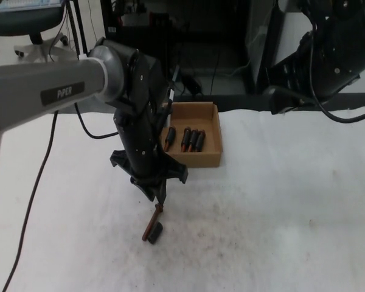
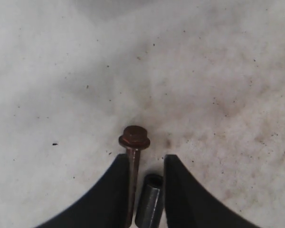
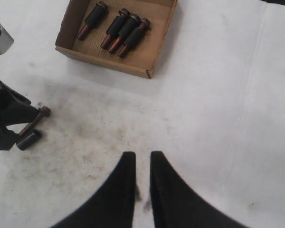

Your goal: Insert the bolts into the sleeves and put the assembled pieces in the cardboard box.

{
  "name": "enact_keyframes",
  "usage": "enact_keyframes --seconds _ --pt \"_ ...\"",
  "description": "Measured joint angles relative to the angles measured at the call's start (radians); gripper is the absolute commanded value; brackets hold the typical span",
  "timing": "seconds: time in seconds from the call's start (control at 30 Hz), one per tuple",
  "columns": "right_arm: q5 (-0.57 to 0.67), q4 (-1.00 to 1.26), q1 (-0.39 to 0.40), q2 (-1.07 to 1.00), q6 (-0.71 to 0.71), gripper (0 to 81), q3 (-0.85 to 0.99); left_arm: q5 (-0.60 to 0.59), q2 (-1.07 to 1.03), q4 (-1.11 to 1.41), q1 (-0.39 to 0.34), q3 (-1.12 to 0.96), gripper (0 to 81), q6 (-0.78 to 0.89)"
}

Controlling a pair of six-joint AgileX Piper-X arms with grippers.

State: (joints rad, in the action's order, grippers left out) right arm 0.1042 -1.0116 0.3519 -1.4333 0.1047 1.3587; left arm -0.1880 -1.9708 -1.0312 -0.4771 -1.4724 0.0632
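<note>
On the white, speckled, cloth-like tabletop (image 3: 218,118), one pair is not yet joined. A rusty brown steel bolt with a flanged hex head (image 2: 134,137) lies just beside a short dark metal tube sleeve (image 2: 150,202), roughly parallel and separate. The left gripper (image 2: 146,160) stands low over them, its smooth black fingers (image 2: 109,199) released and straddling both, the bolt's shank against one inner face. Farther right, the shallow brown corrugated cardboard box (image 3: 102,61) holds four assembled pieces (image 3: 125,32), each a dark sleeve with rusty bolt ends showing. So the job looks nearly finished: this last pair needs inserting and boxing. The right gripper (image 3: 142,156) hovers over bare tabletop, fingers narrowly parted, holding nothing.
</note>
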Motion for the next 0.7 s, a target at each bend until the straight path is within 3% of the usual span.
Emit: enact_keyframes --seconds 0.7 --pt "0.000 0.000 0.000 0.004 0.000 11.1 -0.004 0.007 -0.060 0.003 -0.002 -0.007 23.7 0.000"
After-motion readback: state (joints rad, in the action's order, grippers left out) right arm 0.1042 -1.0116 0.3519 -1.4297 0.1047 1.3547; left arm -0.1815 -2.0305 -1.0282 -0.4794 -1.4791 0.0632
